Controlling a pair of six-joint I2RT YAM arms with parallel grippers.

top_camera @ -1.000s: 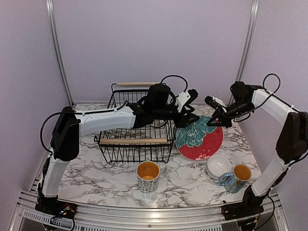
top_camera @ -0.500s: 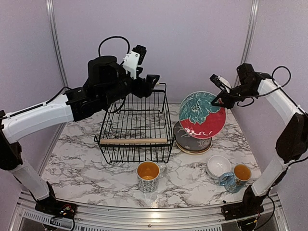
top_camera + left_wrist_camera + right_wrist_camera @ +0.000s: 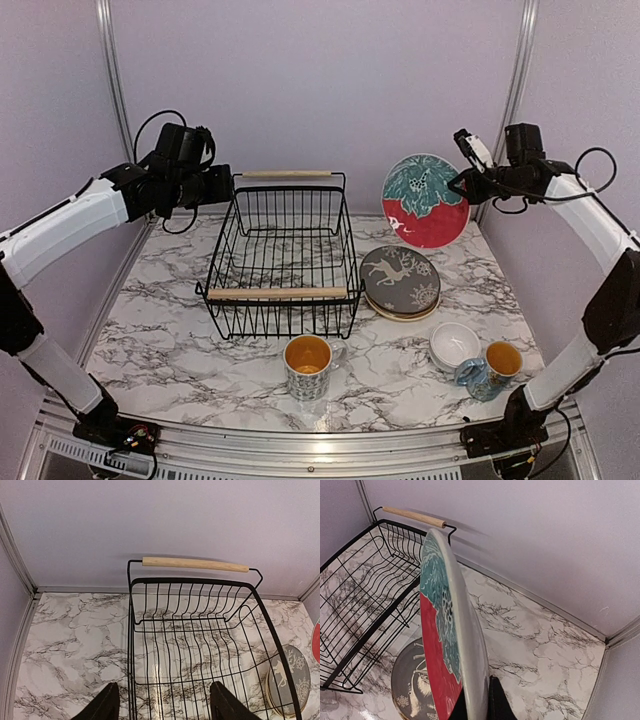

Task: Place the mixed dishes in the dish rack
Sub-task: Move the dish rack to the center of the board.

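My right gripper (image 3: 468, 186) is shut on the rim of the red plate with teal leaf (image 3: 425, 201) and holds it upright, high above the table's back right; the plate shows edge-on in the right wrist view (image 3: 451, 645). The dark grey reindeer plate (image 3: 399, 278) lies on a tan plate (image 3: 398, 311) below it. The black wire dish rack (image 3: 285, 262) with wooden handles stands empty at centre. My left gripper (image 3: 222, 185) is open and empty, raised beside the rack's back left corner, its fingers (image 3: 102, 706) over the rack's left wall (image 3: 131, 645).
An orange-lined mug (image 3: 308, 364) stands in front of the rack. A white bowl (image 3: 455, 344) and a second mug (image 3: 494, 366) stand at the front right. The back wall is well beyond both grippers.
My left arm swung back and left, away from over the rack. My right gripper lifted the red plate higher and farther back, uncovering the whole reindeer plate.
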